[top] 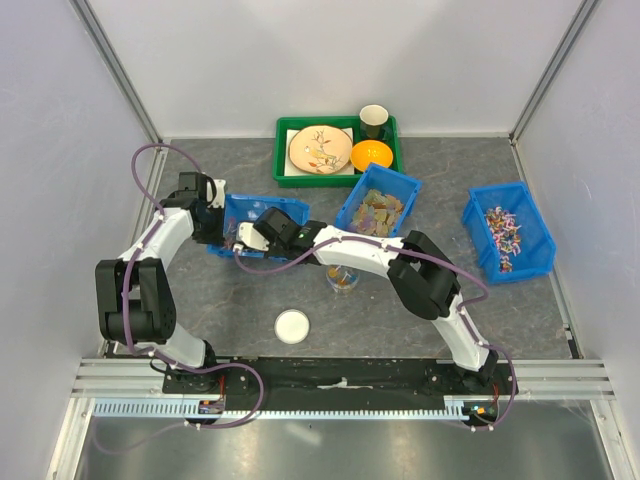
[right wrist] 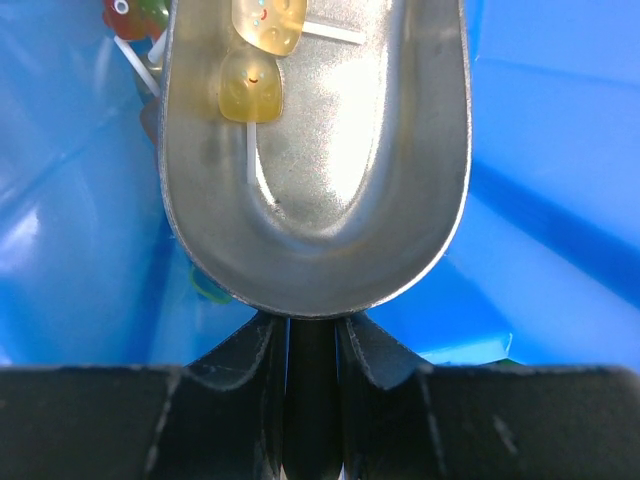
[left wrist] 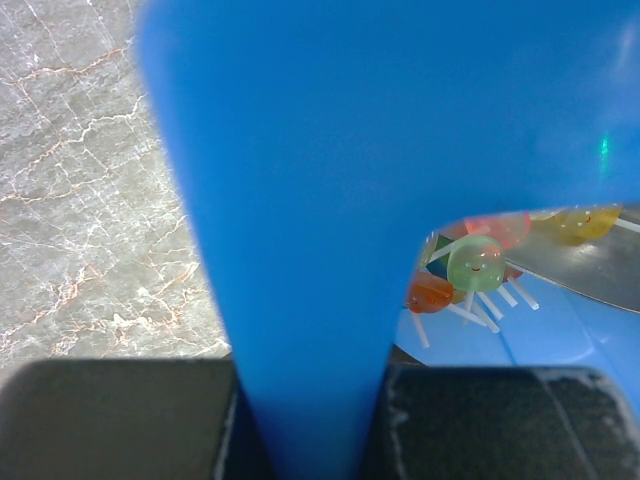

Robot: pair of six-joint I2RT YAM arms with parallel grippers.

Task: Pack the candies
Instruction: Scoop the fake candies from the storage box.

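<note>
Right wrist view: the right gripper is clamped on the handle of a metal scoop, its long axis pointing straight ahead into the blue bin, where candies lie beyond the scoop's mouth. The left gripper pinches that bin's wall.

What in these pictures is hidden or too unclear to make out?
- Left wrist view: the blue bin wall fills much of the frame, hiding most of the lollipops.
- Right wrist view: the metal scoop covers the bin's contents below it.
- Top view: the jar under the right arm is partly hidden; the sweets in the right bin are too small to identify.
</note>
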